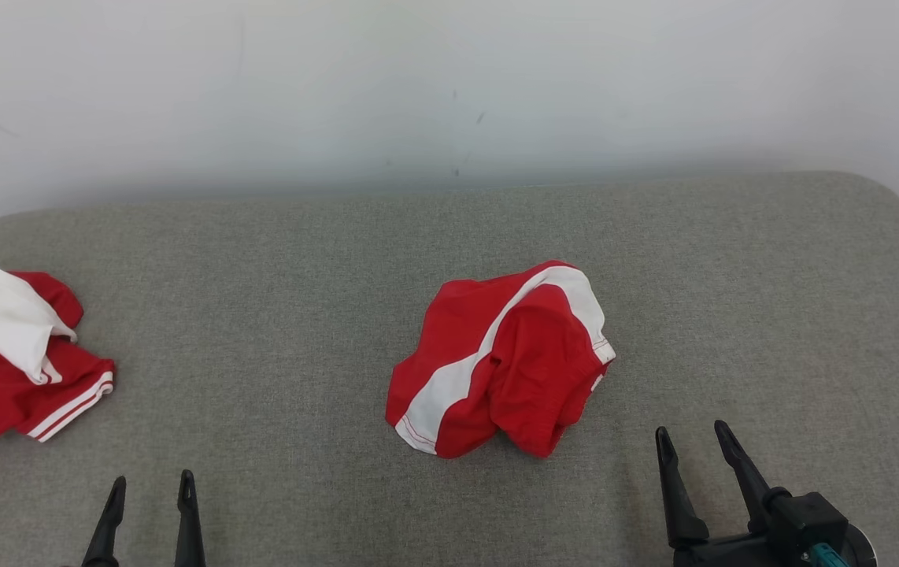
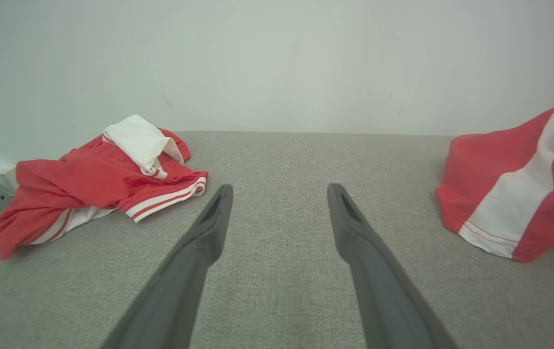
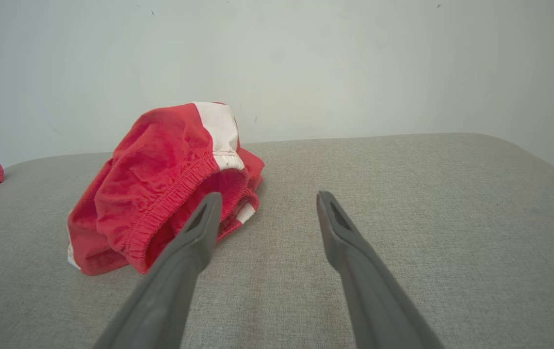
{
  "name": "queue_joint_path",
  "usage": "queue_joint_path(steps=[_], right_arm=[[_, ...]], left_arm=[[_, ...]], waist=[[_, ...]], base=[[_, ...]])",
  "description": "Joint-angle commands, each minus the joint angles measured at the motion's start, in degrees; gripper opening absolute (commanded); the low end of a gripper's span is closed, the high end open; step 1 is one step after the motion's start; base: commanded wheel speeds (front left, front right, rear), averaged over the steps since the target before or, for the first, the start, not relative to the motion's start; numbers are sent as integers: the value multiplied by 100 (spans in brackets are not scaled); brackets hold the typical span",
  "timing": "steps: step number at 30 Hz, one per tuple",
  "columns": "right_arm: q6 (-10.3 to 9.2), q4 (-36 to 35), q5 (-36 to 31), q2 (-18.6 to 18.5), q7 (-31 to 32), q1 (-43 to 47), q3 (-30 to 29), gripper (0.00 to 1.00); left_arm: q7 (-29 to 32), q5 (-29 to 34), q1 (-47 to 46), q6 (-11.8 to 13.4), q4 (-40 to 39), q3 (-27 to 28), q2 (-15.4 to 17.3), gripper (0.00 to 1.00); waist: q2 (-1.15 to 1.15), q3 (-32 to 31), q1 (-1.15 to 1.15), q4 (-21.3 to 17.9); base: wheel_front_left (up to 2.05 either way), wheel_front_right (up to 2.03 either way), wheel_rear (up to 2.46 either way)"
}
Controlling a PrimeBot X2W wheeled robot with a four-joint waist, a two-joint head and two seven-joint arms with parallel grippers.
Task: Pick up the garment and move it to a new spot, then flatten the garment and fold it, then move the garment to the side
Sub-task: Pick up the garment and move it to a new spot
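A crumpled red garment with a white stripe lies bunched near the middle of the grey padded table. In the right wrist view the garment shows its elastic waistband, just left of and beyond my right fingertips. From the left wrist, the garment lies at the right edge. My left gripper is open at the lower left, with nothing between its fingers. At the lower right, my right gripper is open too, close to the garment's near right side and apart from it.
A second red and white garment lies in a heap at the table's left edge; the left wrist view has this second garment at its left. A pale wall rises behind the table. Bare grey fabric stretches to the right of the central garment.
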Motion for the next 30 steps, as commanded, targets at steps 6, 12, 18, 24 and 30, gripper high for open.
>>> queue_joint_path(steps=[6,12,18,24,30], right_arm=[[20,4,28,-4,-15,52,4,100],[20,-6,13,-4,-15,55,9,100],[20,4,-9,-4,-15,30,10,100],[20,14,-16,-4,-15,12,21,100],[20,21,-12,-4,-15,-8,28,100]], left_arm=[[-8,45,74,0,-51,37,-39,100],[-8,32,75,-4,-67,54,-55,100],[-8,21,42,11,-66,54,-62,100],[-8,8,31,37,-72,40,-64,100],[-8,-126,33,63,-40,22,-65,100]], waist=[[0,2,0,-6],[0,20,0,-1],[0,45,0,14],[0,57,0,17],[0,63,0,5]], base=[[0,0,0],[0,0,0],[0,0,0],[0,0,0],[0,0,0]])
